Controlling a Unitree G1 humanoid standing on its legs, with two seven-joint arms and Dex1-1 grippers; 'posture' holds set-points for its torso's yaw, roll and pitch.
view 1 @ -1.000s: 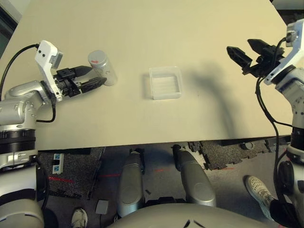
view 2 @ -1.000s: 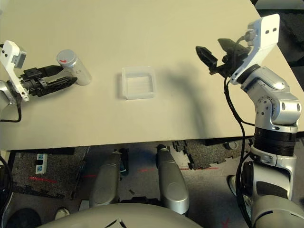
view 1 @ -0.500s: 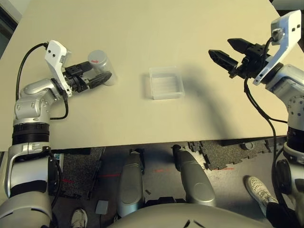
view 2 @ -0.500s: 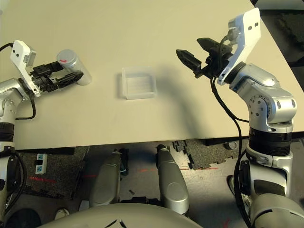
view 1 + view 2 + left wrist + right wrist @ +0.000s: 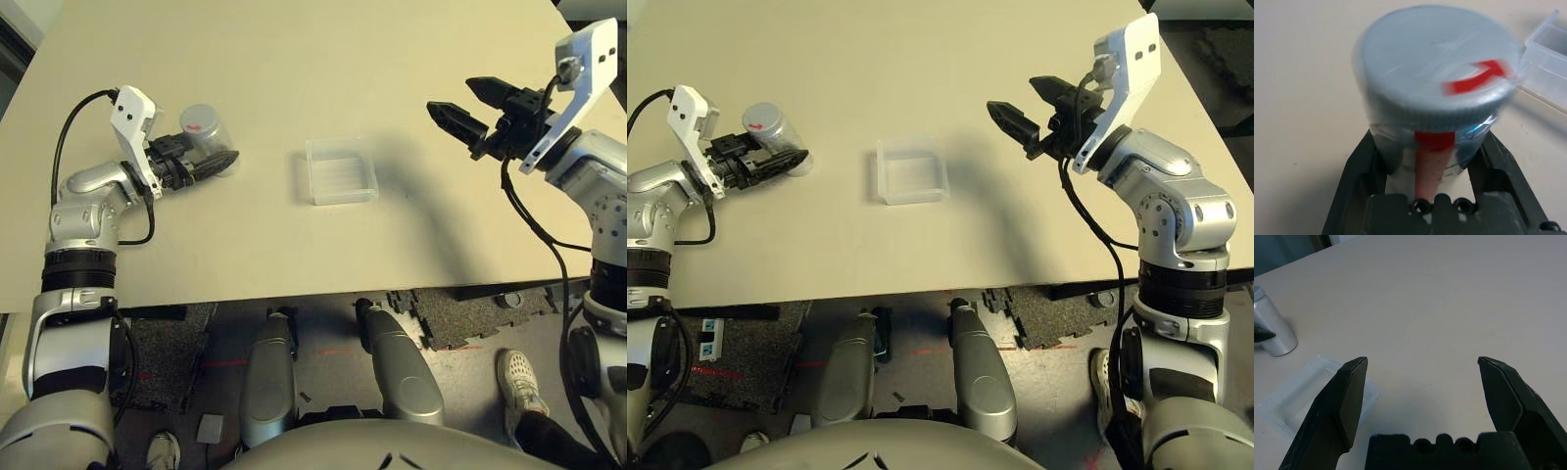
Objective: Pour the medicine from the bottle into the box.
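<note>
One gripper around bottle

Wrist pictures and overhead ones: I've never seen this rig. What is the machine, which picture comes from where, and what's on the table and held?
It is a two-armed humanoid robot at a beige table. Two pictures come from its head, looking down; two from cameras on its wrists. The left pincer is shut on a small silvery-grey cylindrical bottle with a red-marked grey cap, standing on the table. A shallow clear square plastic box lies mid-table, beside the bottle. The right pincer hangs open above the table, holding nothing.
</note>
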